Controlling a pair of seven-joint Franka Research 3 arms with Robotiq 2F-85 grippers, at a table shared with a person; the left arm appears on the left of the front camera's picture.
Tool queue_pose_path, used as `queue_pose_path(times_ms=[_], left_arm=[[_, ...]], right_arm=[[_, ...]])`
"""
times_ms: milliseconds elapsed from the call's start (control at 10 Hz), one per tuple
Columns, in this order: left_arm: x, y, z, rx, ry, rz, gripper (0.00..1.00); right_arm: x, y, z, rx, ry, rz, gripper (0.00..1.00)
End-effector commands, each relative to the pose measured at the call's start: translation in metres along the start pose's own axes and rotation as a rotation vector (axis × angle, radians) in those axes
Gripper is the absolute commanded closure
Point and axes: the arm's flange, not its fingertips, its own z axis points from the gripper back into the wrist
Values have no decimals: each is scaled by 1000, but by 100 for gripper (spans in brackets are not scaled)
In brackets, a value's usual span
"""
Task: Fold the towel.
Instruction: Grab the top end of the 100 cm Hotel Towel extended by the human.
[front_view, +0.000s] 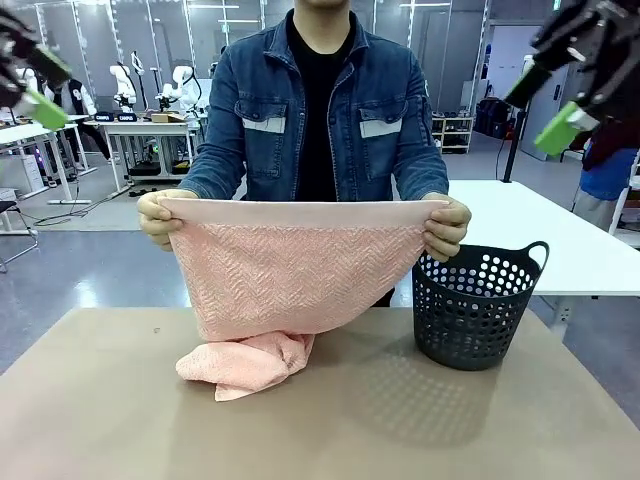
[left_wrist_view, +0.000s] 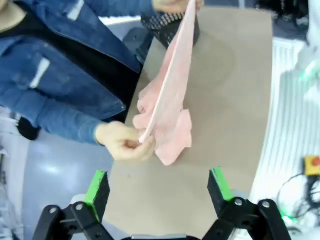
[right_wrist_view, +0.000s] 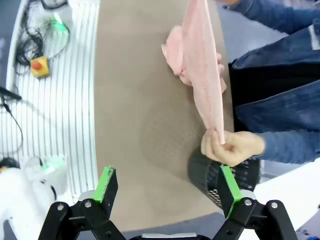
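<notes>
A person at the far side holds the salmon-pink towel (front_view: 290, 275) up by its top corners, one in each hand (front_view: 155, 217). Its smooth band runs along the top edge, and its lower end lies bunched on the brown table (front_view: 330, 420). My left gripper (front_view: 28, 85) hangs high at the upper left, open, well away from the towel. High at the upper right my right gripper (front_view: 575, 85) is open too. In the left wrist view the towel (left_wrist_view: 167, 110) hangs edge-on beyond the open fingers (left_wrist_view: 97, 187). The right wrist view shows the towel (right_wrist_view: 202, 70) edge-on above a pinching hand (right_wrist_view: 230, 147).
A dark perforated plastic basket (front_view: 475, 300) stands on the table's right side, just below the person's hand (front_view: 447, 225). White tables stand behind. The table's front half lies bare in front of the towel.
</notes>
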Motion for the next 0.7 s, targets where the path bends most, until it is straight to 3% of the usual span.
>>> queue_pose_path(times_ms=[0, 100, 200, 300, 600], left_arm=[[27, 19, -21, 48, 97, -172, 0], [53, 20, -31, 42, 153, -285, 0], [69, 21, -41, 36, 215, -323, 0], [79, 22, -50, 26, 252, -349, 0], [88, 26, -107, -89, 353, -314, 0]], right_arm=[[19, -21, -7, -58, 117, 36, 0], [39, -28, -13, -73, 158, 87, 0], [50, -37, -23, -111, 205, 100, 0], [56, -43, -32, -82, 192, 133, 0], [59, -67, -72, -44, 238, 132, 0]])
